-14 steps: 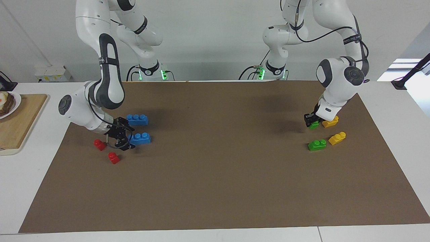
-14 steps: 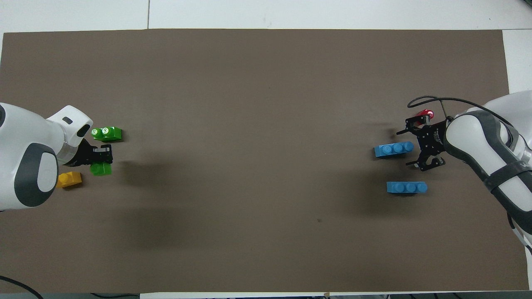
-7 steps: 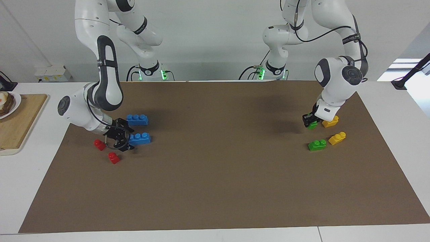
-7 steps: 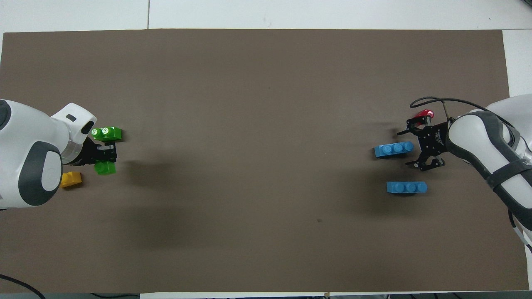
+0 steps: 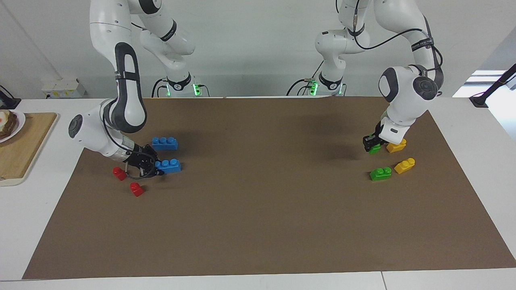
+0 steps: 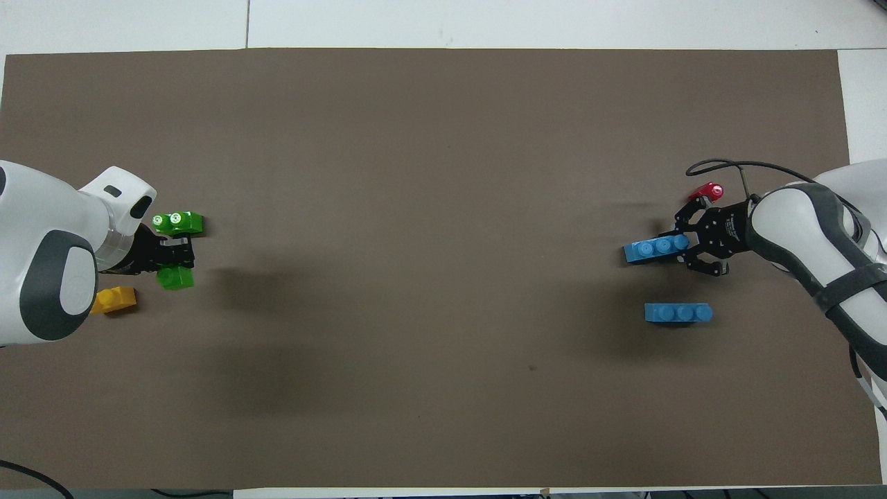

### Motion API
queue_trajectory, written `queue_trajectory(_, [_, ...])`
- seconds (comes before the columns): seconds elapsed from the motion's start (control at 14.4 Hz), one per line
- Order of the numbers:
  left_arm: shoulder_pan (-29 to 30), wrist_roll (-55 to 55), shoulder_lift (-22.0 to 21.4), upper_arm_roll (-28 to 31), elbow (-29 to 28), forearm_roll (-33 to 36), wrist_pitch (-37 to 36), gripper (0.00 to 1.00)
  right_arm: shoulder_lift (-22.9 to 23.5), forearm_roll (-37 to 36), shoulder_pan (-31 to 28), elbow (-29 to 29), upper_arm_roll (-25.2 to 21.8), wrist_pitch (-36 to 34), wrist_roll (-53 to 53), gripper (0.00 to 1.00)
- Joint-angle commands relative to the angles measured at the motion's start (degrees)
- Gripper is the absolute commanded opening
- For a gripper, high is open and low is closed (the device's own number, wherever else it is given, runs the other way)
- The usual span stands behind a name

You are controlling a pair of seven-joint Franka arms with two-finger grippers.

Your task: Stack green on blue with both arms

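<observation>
Brown paper covers my worktop point(image 5: 258, 241), with bricks grouped at each end. My left tool point(image 5: 373, 145) is closed on a green brick point(image 5: 375, 149), well above the paper beside a yellow brick point(image 5: 396, 146); a second green point(image 5: 380, 173) and a second yellow point(image 5: 404, 165) lie a little farther from the robots. My right tool point(image 5: 155, 166) is down at the worktop, its fingers nearly closed around the end of a blue brick point(image 5: 169, 165); I cannot tell whether they are pressing it. The other blue point(image 5: 165, 143) lies nearer to the robots. Two red bricks point(image 5: 119, 173) point(image 5: 136, 189) sit just beside that tool. From overhead, the left tool point(image 6: 177, 260) and right tool point(image 6: 686, 248) are well apart.
</observation>
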Motion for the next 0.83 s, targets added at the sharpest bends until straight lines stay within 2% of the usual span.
queue_trajectory(0.0, [-0.4, -0.8, -0.4, 0.4, 0.4, -0.7, -1.0, 0.0, 0.2, 1.5, 0.0, 3.2, 0.5, -0.9, -0.7, 0.0])
queue_trajectory(0.14, [-0.5, -0.8, -0.4, 0.4, 0.4, -0.7, -1.0, 0.0, 0.2, 1.5, 0.6, 7.6, 0.6, -4.2, 3.5, 0.0])
queue_trajectory(0.42, [-0.6, -2.4, -0.4, 0.4, 0.5, -0.7, -1.0, 0.0, -0.1, 1.5, 10.9, 14.3, 0.7, -6.6, 17.8, 0.0])
queue_trajectory(0.62, [-0.8, -4.3, -0.4, 0.3, 0.6, -0.7, -1.3, 0.0, -0.1, 1.5, 18.5, 15.6, 0.7, -5.6, 26.4, 0.0])
queue_trajectory(0.76, [-1.1, -7.9, -0.1, 0.3, 1.3, -0.7, -1.7, 0.0, 0.0, 2.3, 25.2, 15.4, 0.7, -2.2, 33.2, 0.0])
